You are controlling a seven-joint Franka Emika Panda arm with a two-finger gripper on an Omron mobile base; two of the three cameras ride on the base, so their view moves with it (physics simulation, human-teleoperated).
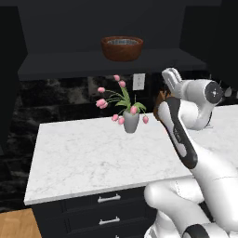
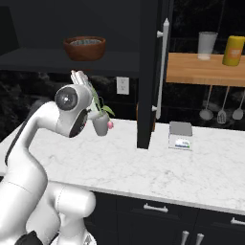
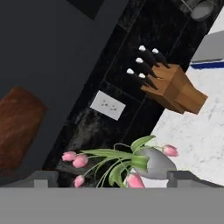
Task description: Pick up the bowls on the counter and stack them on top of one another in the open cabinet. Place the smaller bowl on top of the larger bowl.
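The larger reddish-brown bowl [image 1: 122,50] [image 2: 84,50] stands on the dark cabinet's shelf [image 1: 69,62] [image 2: 38,60]. Nested in it is the smaller bowl [image 1: 122,42] [image 2: 86,42], of which I see the pale speckled inside. My gripper [image 1: 171,75] [image 2: 78,75] [image 3: 116,179] hangs in the air in front of the shelf, at about its height, apart from both bowls. It is open, its fingertips [image 3: 43,177] far apart with nothing held. In the hand view the brown bowl [image 3: 17,131] sits at the left edge. The white marble counter [image 1: 93,153] [image 2: 158,167] lies beneath.
A grey vase of pink tulips [image 1: 131,122] [image 2: 100,125] [image 3: 153,162] stands on the counter just under my hand. A wooden knife block [image 3: 175,89] and a wall outlet [image 1: 138,82] are behind it. The open cabinet door [image 2: 153,72], a grey box [image 2: 180,135] and hanging utensils [image 2: 222,112] are to the right.
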